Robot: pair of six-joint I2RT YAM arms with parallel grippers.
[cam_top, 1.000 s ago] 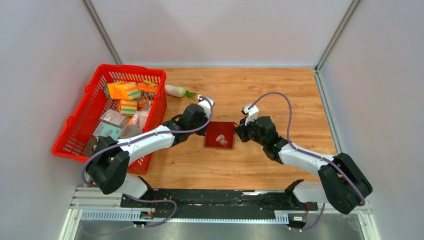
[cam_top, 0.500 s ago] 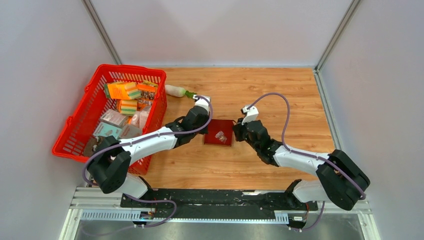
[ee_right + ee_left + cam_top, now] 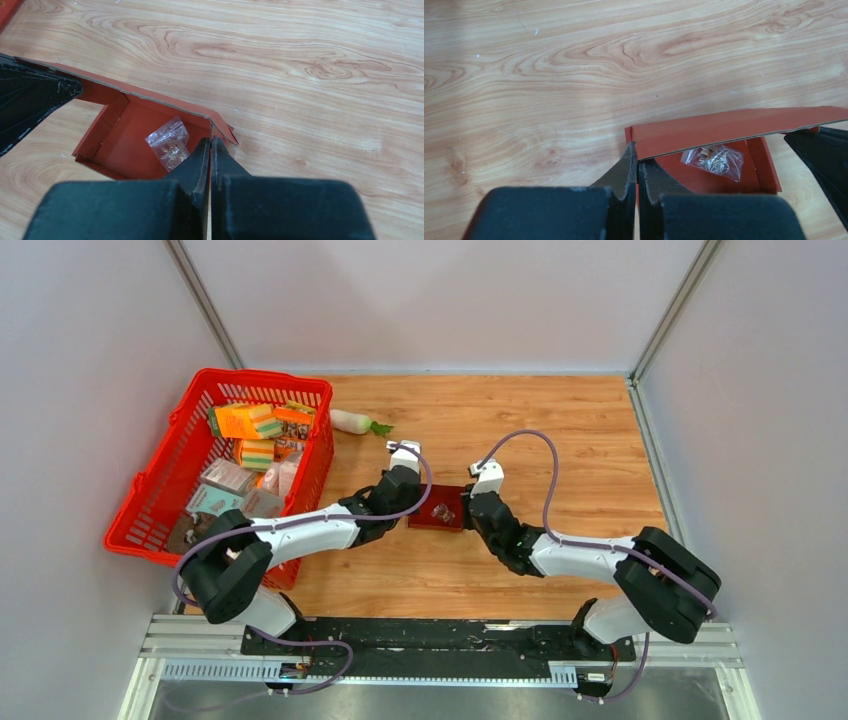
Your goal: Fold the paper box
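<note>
Paper box (image 3: 438, 508): dark red thin cardboard, matte, creased into a shallow rectangular tray with low walls. It lies on the table to the right of the basket, apart from it, between the two grippers.
Flap (image 3: 729, 125): one long panel, paler orange-red where light hits it, leaning over the opening and running from one gripper to the other.
Inside the box: a small clear bag (image 3: 169, 142) of crinkled, glossy plastic, with tiny pale pieces in it that are too small to name.
Left gripper (image 3: 636, 156): black fingers pressed together, tips touching the box corner on the side facing the basket. Whether any cardboard is nipped between them I cannot tell.
Right gripper (image 3: 210, 145): fingers likewise closed, tips at the flap's end on the side away from the basket — again, contact is clear but a pinch is not.
Basket (image 3: 150, 502): bright red plastic mesh, rectangular, filled with orange, green and pale packets.
Vegetable (image 3: 355, 421): white, smooth and oblong with a green end, just beyond the basket's far right corner.
Table (image 3: 560, 430): light wood-grain surface with wavy figure, smooth.
Room: plain pale grey walls on three sides; a metal rail along the near edge carries both arm bases.
</note>
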